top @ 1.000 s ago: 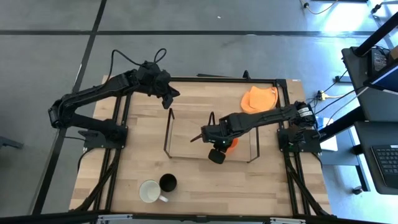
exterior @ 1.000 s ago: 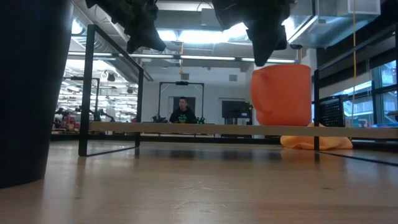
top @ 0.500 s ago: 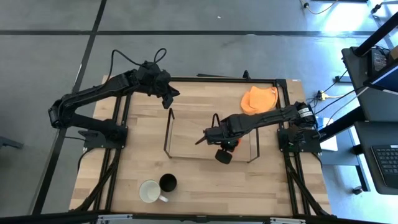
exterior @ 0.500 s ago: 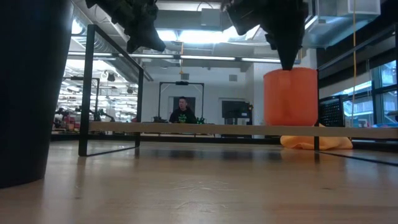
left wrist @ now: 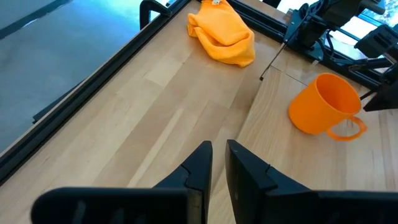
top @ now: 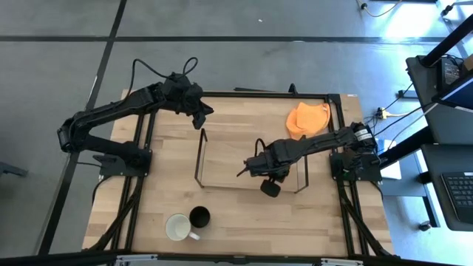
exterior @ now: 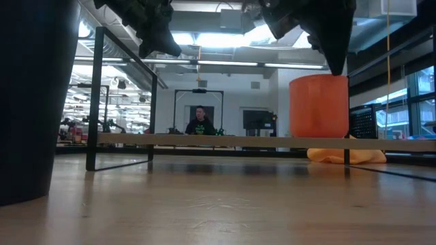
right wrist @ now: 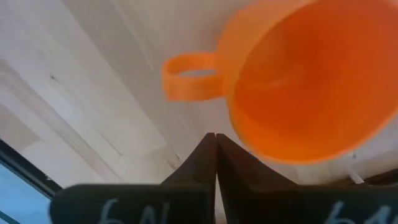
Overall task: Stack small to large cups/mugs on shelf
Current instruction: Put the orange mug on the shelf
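Orange mug (exterior: 319,107) stands upright on the shelf (top: 201,157), at the shelf's right end by the upright end frame. From my left wrist it (left wrist: 324,104) shows with its handle turned toward my right arm. From my right wrist I look straight down into its open mouth (right wrist: 311,74), handle ring off to one side.

My right claw (right wrist: 216,144) hangs just above and beside the mug's rim, fingers pressed together, holding nothing. From overhead the right claw (top: 270,179) covers the mug; no orange peeks out beneath it. In the low view its dark tip (exterior: 336,58) points down just over the rim.

White mug (top: 178,227) and black mug (top: 199,216) sit side by side on the bench (top: 244,214), touching or nearly so, near the front edge, well apart from the shelf. The rest of the shelf carries nothing but the orange mug.

My left claw (top: 199,112) hovers near the back of the bench, behind the shelf's left end. Its fingers (left wrist: 198,165) stand almost together with a thin gap, gripping nothing.

Orange cloth (top: 307,117) lies crumpled at the back right corner of the bench.

A person (exterior: 199,122) is seated far off in the room beyond
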You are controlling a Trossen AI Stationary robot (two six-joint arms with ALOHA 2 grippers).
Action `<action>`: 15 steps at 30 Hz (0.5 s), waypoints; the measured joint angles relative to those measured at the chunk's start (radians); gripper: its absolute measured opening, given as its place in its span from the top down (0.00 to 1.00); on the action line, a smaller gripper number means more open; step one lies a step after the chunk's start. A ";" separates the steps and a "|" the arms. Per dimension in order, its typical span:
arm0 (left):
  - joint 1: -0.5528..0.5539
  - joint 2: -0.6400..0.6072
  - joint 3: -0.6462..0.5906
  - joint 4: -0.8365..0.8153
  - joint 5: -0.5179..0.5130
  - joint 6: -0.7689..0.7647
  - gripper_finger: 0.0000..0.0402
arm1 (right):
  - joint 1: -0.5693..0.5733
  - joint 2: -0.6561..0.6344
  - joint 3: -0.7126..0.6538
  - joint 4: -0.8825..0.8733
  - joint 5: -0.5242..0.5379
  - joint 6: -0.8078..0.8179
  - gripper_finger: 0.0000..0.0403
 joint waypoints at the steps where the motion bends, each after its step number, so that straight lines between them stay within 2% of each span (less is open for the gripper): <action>1: 0.000 0.000 0.000 0.000 0.000 0.000 0.90 | 0.002 0.000 0.000 0.016 0.000 0.000 0.97; 11: 0.000 0.000 0.000 0.000 -0.002 0.000 0.90 | 0.001 -0.002 0.029 0.157 -0.007 -0.034 0.97; 15: 0.000 0.000 0.000 0.000 -0.002 0.000 0.90 | 0.001 -0.002 -0.003 0.204 0.009 -0.078 0.97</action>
